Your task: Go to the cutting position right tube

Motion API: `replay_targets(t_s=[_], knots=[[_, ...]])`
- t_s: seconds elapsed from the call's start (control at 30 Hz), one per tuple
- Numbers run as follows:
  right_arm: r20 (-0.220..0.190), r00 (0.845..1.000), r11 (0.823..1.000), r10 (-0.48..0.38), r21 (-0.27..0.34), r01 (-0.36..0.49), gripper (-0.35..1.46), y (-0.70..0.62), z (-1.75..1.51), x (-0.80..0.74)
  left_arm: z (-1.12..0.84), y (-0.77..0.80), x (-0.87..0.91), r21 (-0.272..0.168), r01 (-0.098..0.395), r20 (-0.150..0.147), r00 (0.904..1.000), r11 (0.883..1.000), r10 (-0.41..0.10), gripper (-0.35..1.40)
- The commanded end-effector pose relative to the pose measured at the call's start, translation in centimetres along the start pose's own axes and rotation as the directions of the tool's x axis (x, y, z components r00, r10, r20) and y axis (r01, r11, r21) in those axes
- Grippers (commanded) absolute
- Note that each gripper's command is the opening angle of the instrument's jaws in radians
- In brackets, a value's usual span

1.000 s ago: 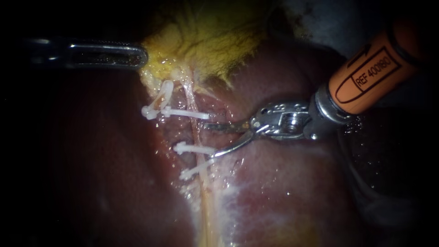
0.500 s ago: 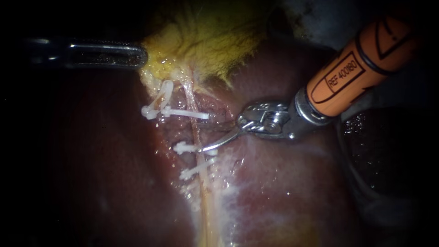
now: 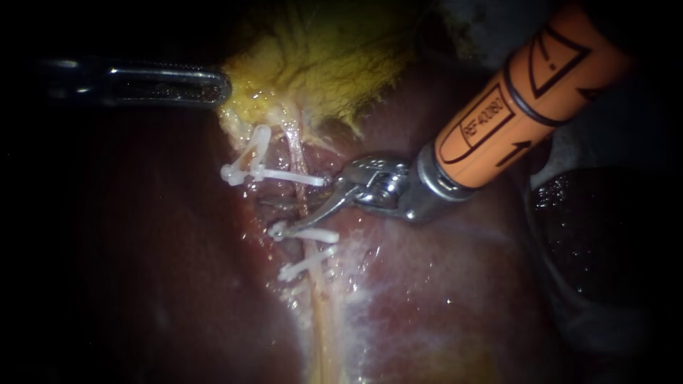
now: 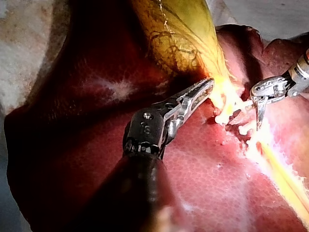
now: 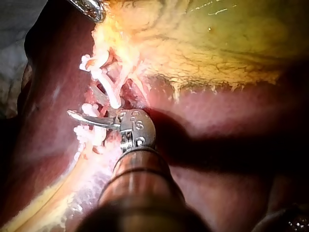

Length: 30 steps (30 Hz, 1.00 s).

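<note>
- The dark red, glistening liver (image 3: 441, 284) fills most of the endoscope view and lies under everything else.
- The yellow, veined gallbladder (image 3: 320, 64) sits at the top of that view, against the liver.
- Your right instrument (image 3: 281, 215), with its orange shaft and silver metal wrist, comes in from the upper right. Its pincer stands apart, one slim blade on either side of the tube.
- Your left instrument (image 3: 217, 89), a dark shaft with a long slotted metal tip, comes in from the left. Its pincer is clamped on the gallbladder's pale lower edge.
- The thin, pale yellow tube (image 3: 316, 299) runs from the gallbladder down across the liver and passes between your right instrument's blades.
- The small white plastic clips (image 3: 288, 176) cross the tube. Two sit on the gallbladder side of the blades and two just beyond them.
</note>
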Motion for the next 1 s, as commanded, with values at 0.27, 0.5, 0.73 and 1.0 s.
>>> replay_targets(t_s=[0.27,0.5,0.73,1.0], knots=[[-0.044,0.999,0.998,-0.027,0.053,0.03,0.94,-0.05,0.17,0.06,0.0,0.0,0.0,0.0,0.0,0.0,1.0,1.0,0.0,-0.35],[-0.067,0.997,0.992,-0.022,0.122,0.031,0.84,-0.3,0.19,0.26,0.0,0.01,0.0,0.0,0.0,0.0,1.0,1.0,0.0,-0.35],[-0.079,0.997,0.991,-0.026,0.131,0.037,0.84,-0.54,0.17,0.5,-0.01,0.01,0.0,0.001,0.0,-0.001,1.0,1.0,0.0,-0.35],[-0.079,0.997,0.991,-0.026,0.132,0.036,0.86,-0.54,0.16,0.5,-0.01,0.01,0.0,0.001,0.0,-0.001,1.0,1.0,0.0,-0.35]])
